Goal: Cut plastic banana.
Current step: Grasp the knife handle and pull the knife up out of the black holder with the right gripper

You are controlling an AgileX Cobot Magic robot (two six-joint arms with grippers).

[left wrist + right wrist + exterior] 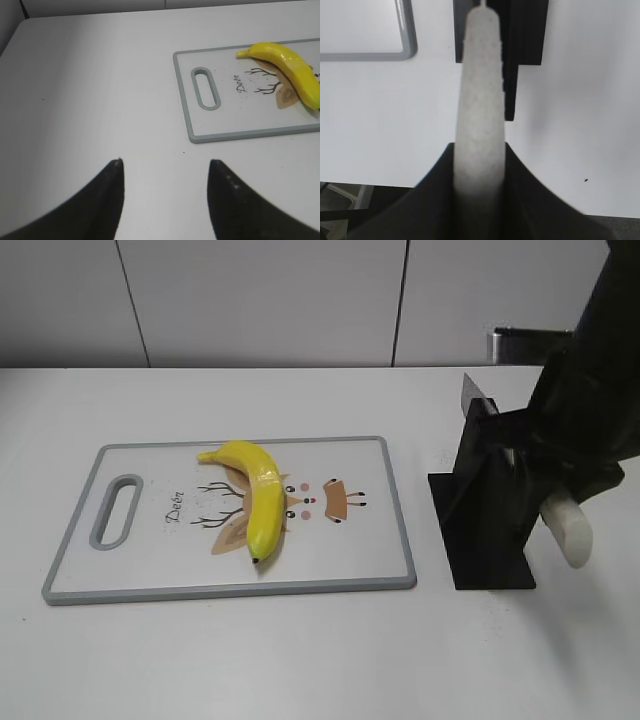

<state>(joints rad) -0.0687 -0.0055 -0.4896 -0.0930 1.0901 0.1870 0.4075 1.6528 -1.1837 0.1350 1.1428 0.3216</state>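
Left hand [165, 200]: fingers spread, over bare worktop [100, 90], holding nothing | plastic banana [255, 498]: lying on grey-rimmed cutting board [390, 540], curved, black tip toward front edge | black knife stand [485, 510]: right of board | right hand [480, 165]: pinching white knife handle [480, 90] at stand.

White table [300, 660], pale panelled wall [260, 300]

My right gripper [545, 502] is clamped on a white knife handle [568, 529] at the black knife stand [480, 510]. Well off to its left, the plastic banana [256, 498] lies on the grey-rimmed cutting board [380, 540], black tip toward the near edge.
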